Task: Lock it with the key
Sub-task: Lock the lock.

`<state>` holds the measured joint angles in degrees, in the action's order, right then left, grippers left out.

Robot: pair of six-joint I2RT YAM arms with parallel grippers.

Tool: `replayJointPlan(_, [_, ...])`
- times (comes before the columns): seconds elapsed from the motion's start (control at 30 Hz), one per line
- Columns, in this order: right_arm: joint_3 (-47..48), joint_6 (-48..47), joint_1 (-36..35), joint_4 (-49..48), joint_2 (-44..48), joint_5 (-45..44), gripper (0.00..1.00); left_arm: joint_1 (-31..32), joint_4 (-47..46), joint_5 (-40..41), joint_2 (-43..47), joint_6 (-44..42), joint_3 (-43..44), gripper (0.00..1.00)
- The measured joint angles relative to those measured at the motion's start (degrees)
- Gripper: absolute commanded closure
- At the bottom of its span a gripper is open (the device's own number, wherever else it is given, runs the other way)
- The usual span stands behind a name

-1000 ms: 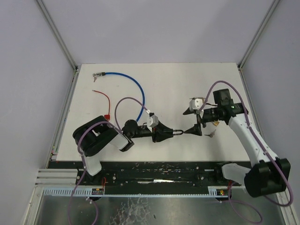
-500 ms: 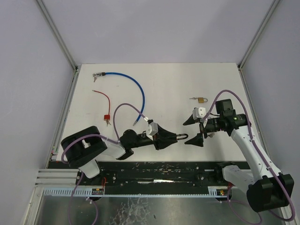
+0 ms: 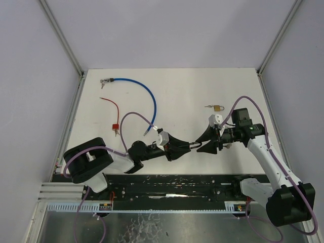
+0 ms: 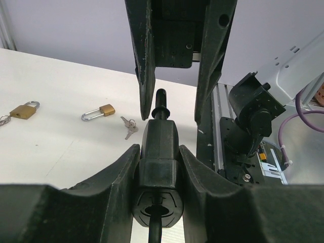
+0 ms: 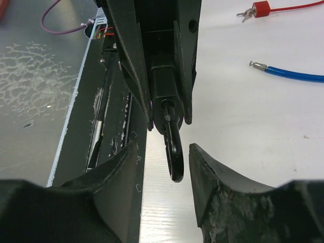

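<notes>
Lock [image 4: 159, 134] held in left gripper [image 4: 159, 152] above white table [image 3: 187, 91], lilac walls [image 3: 167, 35].

We see bright, even light from above on the white bench [image 3: 192, 96], leaving only faint, soft shadows. In both wrist views the near claw fingers [image 4: 76, 207] show dark and slightly blurred, while the bench beyond is sharp.

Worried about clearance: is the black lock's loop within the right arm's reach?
Likely yes: the loop of the black lock juts past the left end effector, unobstructed, between the parted fingers of the right end effector.
</notes>
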<state>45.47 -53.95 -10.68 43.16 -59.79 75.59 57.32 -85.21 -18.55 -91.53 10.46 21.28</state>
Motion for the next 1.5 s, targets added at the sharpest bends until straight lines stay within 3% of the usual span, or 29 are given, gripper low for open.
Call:
replayJointPlan(0.2, [-0.8, 2.9, 0.0, -3.0, 0.0, 0.7, 0.63, 0.5, 0.0, 0.0, 0.0, 0.0, 0.0, 1.00])
replayJointPlan(0.43, [-0.8, 4.1, 0.0, -3.9, 0.0, 0.7, 0.96, 0.8, 0.0, 0.0, 0.5, 0.0, 0.0, 0.97])
replayJointPlan(0.47, [-0.8, 3.9, 0.0, -3.8, 0.0, 0.8, 0.99, 0.8, 0.0, 0.0, 0.5, 0.0, 0.0, 0.90])
replayJointPlan(0.67, [2.0, -0.1, 0.0, 1.6, 0.0, -1.2, 1.00, 0.9, 0.0, 1.2, 0.7, -2.1, -0.2, 0.24])
replayJointPlan(0.73, [3.3, -1.5, 0.0, 3.1, 0.0, -4.0, 1.00, 0.9, 0.4, 2.7, 0.9, -4.8, -0.5, 0.10])
replayJointPlan(0.83, [4.4, -3.0, 0.0, 4.8, 0.1, -8.6, 1.00, 0.9, 1.9, 5.7, 1.6, -9.1, -2.0, 0.00])
replayJointPlan(0.97, [5.6, -4.7, 0.0, 7.0, 0.7, -15.1, 1.00, 0.5, 7.5, 7.0, 5.6, -13.6, -4.1, 0.00])
replayJointPlan(1.17, [7.6, -8.6, 0.0, 11.4, 1.4, -21.6, 1.00, -1.7, 24.3, 2.7, 11.8, -18.5, 2.2, 0.21])
replayJointPlan(1.27, [7.9, -9.7, -0.1, 12.9, 1.2, -23.9, 1.00, -2.8, 29.5, -2.3, 10.4, -20.4, 5.5, 0.31])
replayJointPlan(1.5, [8.0, -9.9, -2.5, 13.6, -0.8, -28.7, 1.00, -3.1, 38.3, -10.1, 0.4, -22.6, 14.3, 0.38])
